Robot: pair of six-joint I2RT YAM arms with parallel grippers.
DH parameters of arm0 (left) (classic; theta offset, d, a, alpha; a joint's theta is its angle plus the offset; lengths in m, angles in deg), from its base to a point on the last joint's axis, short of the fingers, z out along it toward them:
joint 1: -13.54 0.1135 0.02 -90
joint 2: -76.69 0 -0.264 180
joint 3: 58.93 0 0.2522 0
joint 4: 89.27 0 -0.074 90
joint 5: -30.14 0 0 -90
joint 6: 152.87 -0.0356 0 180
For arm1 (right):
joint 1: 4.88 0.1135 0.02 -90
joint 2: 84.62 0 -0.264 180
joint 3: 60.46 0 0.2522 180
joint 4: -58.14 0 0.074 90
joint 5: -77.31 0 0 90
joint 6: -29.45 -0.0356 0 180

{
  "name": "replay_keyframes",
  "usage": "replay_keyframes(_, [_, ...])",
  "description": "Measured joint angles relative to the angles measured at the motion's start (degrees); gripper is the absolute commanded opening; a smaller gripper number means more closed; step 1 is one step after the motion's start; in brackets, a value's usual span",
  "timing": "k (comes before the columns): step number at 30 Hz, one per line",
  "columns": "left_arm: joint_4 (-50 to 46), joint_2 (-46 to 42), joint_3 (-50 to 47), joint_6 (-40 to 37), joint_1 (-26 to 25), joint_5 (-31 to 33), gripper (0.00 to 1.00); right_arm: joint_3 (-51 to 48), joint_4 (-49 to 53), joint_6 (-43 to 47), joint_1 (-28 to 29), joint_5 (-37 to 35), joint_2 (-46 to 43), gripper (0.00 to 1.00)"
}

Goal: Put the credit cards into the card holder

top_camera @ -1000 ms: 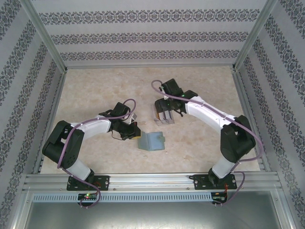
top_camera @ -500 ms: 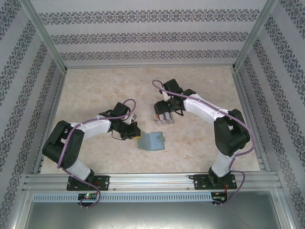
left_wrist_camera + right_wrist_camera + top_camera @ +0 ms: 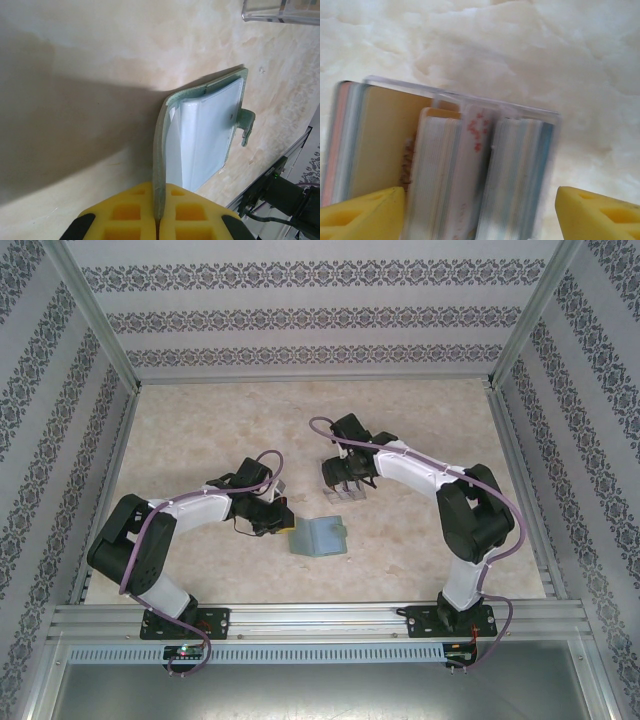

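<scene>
Wrist views show left gripper (image 3: 159,212) pinching card holder (image 3: 205,130), right gripper (image 3: 480,210) wide over cards (image 3: 440,160).

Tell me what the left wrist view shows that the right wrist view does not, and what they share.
Left wrist: the open green wallet, one flap pinched in the shut left claw.
Right wrist: the cards standing in the clear rack, with the right claw open over them.
Shared: the marbled table and the rack, of which the left wrist view catches a corner.
</scene>
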Motion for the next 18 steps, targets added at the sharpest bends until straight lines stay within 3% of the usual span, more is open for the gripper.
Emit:
replay_keyframes(11, [-0.02, 0.0, 0.0, -0.02, 0.0, 0.0, 0.05, -0.07, 1.84, -2.71, 2.6, -16.48, -0.13, 0.71])
replay_keyframes(18, [-0.02, 0.0, 0.0, -0.04, 0.0, 0.02, 0.04, -0.98, 2.03, -2.05, 2.93, -20.37, -2.84, 0.63])
